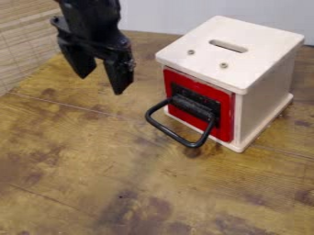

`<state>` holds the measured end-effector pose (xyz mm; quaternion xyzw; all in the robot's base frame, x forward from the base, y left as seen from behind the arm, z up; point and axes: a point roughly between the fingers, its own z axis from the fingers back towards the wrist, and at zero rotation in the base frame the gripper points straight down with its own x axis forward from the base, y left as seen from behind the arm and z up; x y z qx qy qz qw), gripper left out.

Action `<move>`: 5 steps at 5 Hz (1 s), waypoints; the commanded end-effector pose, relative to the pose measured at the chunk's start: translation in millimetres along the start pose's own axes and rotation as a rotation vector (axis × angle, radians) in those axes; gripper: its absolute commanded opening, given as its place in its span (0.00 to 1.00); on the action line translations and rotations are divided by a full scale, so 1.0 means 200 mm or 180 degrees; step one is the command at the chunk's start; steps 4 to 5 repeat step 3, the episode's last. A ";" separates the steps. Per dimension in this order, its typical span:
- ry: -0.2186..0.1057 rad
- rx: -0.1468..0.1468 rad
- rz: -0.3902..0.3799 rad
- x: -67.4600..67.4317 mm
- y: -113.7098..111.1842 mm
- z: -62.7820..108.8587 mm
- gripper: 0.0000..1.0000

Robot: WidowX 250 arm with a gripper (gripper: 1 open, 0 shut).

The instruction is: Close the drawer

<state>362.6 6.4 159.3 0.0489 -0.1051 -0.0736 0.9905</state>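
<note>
The red drawer with a black front panel sits in the cream-white cube cabinet; its red front looks about flush with the cabinet face. Its large black loop handle hangs out toward the front left, low over the table. My black gripper hovers above the table to the left of the cabinet, well apart from the handle. Its two fingers point down with a clear gap between them and nothing held.
The worn wooden table spreads to the front and left. A woven bamboo mat covers the far left corner. A pale wall stands behind the cabinet.
</note>
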 end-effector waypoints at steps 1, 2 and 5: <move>-0.0249 0.0021 0.0026 0.07 0.09 0.07 1.00; -0.0264 -0.0014 -0.0126 0.07 0.09 0.07 1.00; -0.0292 -0.0058 -0.0299 0.06 0.10 0.07 1.00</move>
